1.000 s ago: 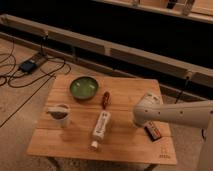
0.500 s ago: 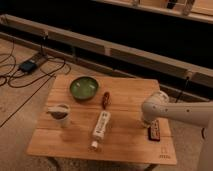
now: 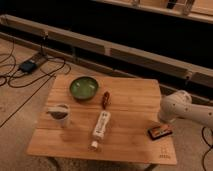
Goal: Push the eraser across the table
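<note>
While the white arm reaches in from the right, its gripper [image 3: 169,117] sits at the table's [image 3: 130,105] right edge, just above the eraser [image 3: 160,132]; its grip cannot be told. The eraser lies flat near the right front corner. A white bottle [image 3: 101,126], green bowl [image 3: 84,88], cup [image 3: 60,114] and red pen-like thing [image 3: 105,98] occupy the table's left and middle.

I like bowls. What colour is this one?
Green bowl, camera view; gripper is by the table's right edge.
</note>
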### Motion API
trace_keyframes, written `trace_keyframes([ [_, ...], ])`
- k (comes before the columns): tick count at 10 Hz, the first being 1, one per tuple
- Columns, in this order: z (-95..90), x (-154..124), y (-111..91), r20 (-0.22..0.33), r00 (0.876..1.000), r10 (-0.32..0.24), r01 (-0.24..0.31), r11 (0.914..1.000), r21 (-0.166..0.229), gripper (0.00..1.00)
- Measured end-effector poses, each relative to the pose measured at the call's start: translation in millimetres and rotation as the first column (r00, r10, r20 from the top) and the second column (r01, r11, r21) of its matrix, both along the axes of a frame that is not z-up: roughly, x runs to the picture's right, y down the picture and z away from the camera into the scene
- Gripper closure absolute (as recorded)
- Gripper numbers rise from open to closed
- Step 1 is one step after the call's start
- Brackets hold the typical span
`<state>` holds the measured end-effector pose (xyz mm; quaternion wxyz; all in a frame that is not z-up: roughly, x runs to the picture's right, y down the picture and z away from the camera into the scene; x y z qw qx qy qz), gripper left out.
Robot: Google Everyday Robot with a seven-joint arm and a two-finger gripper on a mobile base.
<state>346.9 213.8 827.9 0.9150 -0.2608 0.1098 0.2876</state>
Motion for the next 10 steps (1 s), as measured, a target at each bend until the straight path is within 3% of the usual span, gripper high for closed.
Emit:
trace_keyframes([
  [2, -8.6, 3.9, 5.8, 0.012, 1.000, 0.006, -0.006, 1.0000, 0.001, 1.00],
  [6, -23.7, -35.0, 3.1, 0.019, 0.999, -0.041, 0.040, 0.9990, 0.020, 1.00],
  [10, -55.4, -107.7, 0.5, 0.025, 0.992, -0.125, 0.124, 0.9916, 0.038, 1.00],
])
